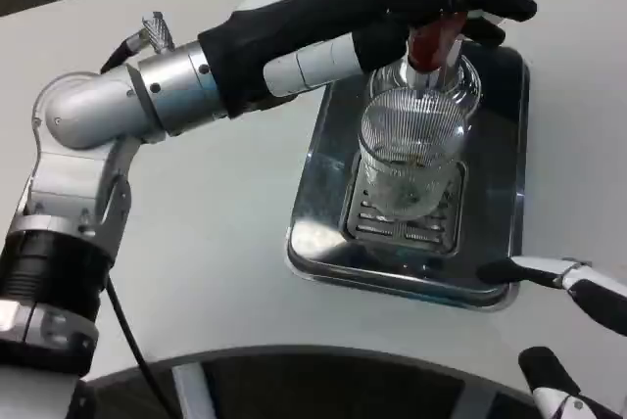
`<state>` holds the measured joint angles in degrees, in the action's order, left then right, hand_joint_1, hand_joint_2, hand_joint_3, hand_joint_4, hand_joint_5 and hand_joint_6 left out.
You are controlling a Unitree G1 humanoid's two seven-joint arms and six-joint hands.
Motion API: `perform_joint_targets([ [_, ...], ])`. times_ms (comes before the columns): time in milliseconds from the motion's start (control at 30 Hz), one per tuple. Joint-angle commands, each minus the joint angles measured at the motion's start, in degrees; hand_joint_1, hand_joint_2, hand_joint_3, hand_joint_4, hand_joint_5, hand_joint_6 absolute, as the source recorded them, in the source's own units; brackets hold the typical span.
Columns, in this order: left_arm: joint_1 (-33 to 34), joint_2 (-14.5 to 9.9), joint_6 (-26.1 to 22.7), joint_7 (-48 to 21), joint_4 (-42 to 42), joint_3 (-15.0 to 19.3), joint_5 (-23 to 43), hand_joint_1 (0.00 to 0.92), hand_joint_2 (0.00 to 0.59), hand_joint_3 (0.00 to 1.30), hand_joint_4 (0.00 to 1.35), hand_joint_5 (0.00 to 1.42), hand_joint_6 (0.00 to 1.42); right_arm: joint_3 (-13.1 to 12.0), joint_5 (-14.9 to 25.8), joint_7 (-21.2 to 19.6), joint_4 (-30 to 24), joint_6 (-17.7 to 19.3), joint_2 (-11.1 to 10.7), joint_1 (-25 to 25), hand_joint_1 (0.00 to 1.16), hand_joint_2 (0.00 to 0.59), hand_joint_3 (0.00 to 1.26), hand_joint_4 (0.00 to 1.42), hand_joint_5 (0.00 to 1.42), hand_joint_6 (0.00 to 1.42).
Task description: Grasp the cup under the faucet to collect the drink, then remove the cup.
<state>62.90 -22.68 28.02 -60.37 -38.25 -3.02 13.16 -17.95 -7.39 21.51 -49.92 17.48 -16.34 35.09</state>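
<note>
Your ribbed glass cup (409, 160) stands upright on the slotted drip grate (404, 225) of the shiny metal tray (323, 184), directly beneath the faucet with its red tap handle (431, 45). Your left hand (431, 8) reaches over from the left and its dark fingers are wrapped on that red handle, above the cup and not touching it. Your right hand (563, 326) waits at the lower right above the white worktop (216, 243), fingers spread apart, holding nothing, just beside the tray's near corner.
</note>
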Motion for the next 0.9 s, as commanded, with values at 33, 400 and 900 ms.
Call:
perform_joint_targets([
  [33,-3.4,-1.2,0.1,-2.1,-0.5,-2.6,-3.5,0.0,0.0,0.23,0.11,0.18,0.01,0.1,-0.2,-0.6,-0.2,-0.7,0.0,-0.2,0.57,0.525,0.31,0.24,0.19,0.1],
  [400,-3.6,-1.9,1.7,-1.3,-0.8,-3.4,-4.3,0.0,0.0,0.24,0.11,0.18,0.01,0.2,-0.1,-0.9,-0.1,-1.4,0.3,-1.0,0.57,0.525,0.31,0.24,0.19,0.11],
  [900,-3.7,-2.7,3.1,-0.3,-1.3,-4.7,-4.8,0.0,0.0,0.25,0.11,0.18,0.0,1.3,-0.6,-2.3,0.3,-2.8,0.8,-1.8,0.57,0.524,0.31,0.25,0.21,0.11],
])
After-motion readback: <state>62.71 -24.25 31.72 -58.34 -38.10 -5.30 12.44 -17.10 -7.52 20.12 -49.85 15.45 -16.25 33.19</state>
